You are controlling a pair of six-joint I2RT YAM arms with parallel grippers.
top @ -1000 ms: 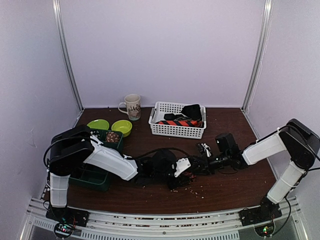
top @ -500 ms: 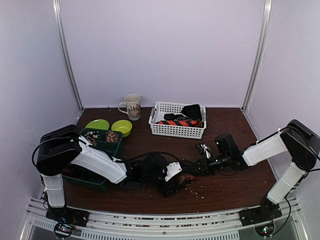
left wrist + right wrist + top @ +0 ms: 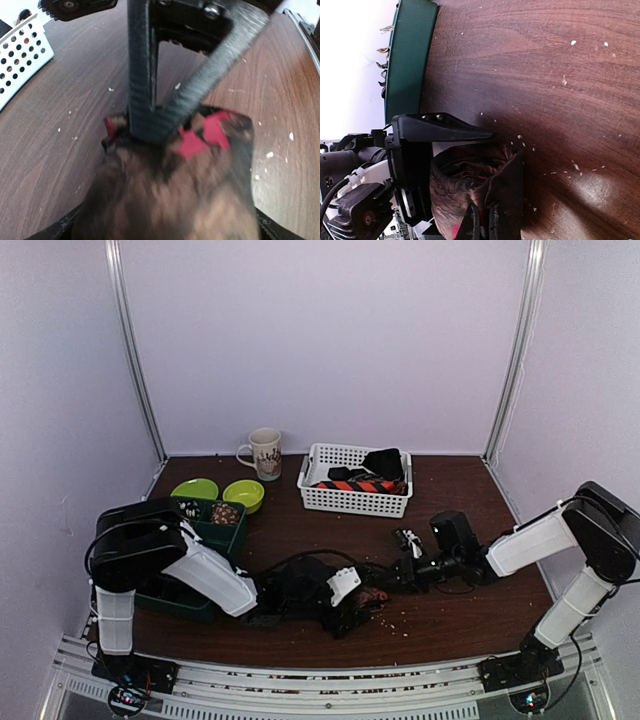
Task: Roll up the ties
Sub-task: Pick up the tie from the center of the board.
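Note:
A dark brown patterned tie (image 3: pixel 373 597), rolled into a loose coil with red lining showing, lies on the table at front centre. My left gripper (image 3: pixel 350 602) is open around the coil (image 3: pixel 165 190), a jaw on either side of it. From the right, my right gripper (image 3: pixel 392 581) reaches in, its fingers (image 3: pixel 145 100) shut on the coil's top fold. In the right wrist view the coil (image 3: pixel 465 180) stands on edge with my right gripper (image 3: pixel 484 220) pinching its fabric. An orange-red and navy striped tie (image 3: pixel 362 484) and a black tie (image 3: pixel 385 462) lie in the basket.
The white basket (image 3: pixel 350 502) stands at the back centre. A mug (image 3: pixel 266 452) and two green bowls (image 3: pixel 197 488) (image 3: pixel 244 493) are at the back left. A dark green tray (image 3: pixel 205 532) lies by the left arm. Crumbs dot the wooden table (image 3: pixel 450 620).
My left gripper has opened wide and let go of the brown tie coil, and the left arm has drawn back a little. The right gripper stays shut on the coil.

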